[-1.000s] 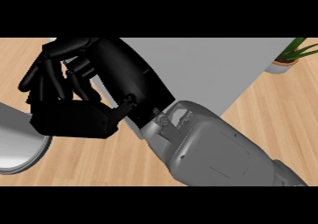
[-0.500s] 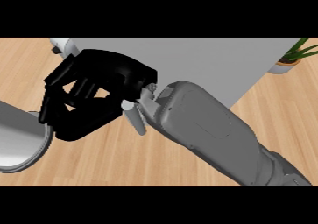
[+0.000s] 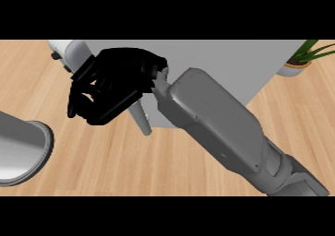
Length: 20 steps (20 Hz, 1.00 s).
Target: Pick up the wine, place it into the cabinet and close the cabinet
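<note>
Wine bottle is not visible in the head view, so where it sits cannot be told. The right hand hangs before the grey cabinet, fingers curled together, seemingly holding nothing. The thin door handle juts just below. Risk: the forearm may clip that door and leave it ajar.

One black hand shows, on one grey forearm. Behind the hand stands one grey cabinet, with one potted plant far to the hand's right. One grey rounded object lies below the hand, to its left
</note>
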Available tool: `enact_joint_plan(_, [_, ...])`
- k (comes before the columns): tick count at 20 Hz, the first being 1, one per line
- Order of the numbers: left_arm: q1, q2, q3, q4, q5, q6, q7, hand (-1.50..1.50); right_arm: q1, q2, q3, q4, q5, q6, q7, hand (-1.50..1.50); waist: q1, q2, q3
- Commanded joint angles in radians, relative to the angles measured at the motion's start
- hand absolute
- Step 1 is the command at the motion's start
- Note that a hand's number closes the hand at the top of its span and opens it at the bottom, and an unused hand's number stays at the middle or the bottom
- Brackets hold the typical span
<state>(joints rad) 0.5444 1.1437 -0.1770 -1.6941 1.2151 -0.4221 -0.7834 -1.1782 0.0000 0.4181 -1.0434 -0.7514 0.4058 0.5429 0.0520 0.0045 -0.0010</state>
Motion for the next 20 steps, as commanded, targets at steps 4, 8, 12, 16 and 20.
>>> enact_joint_plan(4, [-0.019, -0.014, 0.130, 0.115, 0.029, -0.057, -0.032, -1.50, -0.017, 0.000, -0.075, 0.162, -0.051, 0.130, -0.090, 1.50, -0.006, 0.004, 0.000])
enact_joint_plan(8, [0.013, -0.048, 0.126, 0.071, -0.004, -0.041, -0.024, -1.50, -0.051, -0.030, -0.128, 0.249, -0.071, 0.144, -0.105, 1.50, 0.008, 0.004, 0.000])
enact_joint_plan(12, [-0.013, -0.042, 0.150, 0.064, 0.019, -0.046, 0.014, -1.50, -0.022, -0.062, -0.126, 0.284, -0.022, 0.163, -0.184, 1.50, 0.000, 0.008, 0.001])
enact_joint_plan(16, [-0.031, -0.058, 0.144, 0.051, -0.002, -0.011, 0.039, -1.50, -0.065, -0.095, -0.156, 0.306, 0.027, 0.084, -0.226, 1.50, -0.001, 0.011, 0.000])
enact_joint_plan(20, [-0.025, -0.073, 0.143, 0.046, -0.026, 0.003, 0.042, -1.50, -0.055, -0.155, -0.168, 0.295, 0.058, 0.011, -0.301, 1.50, -0.011, 0.011, 0.000])
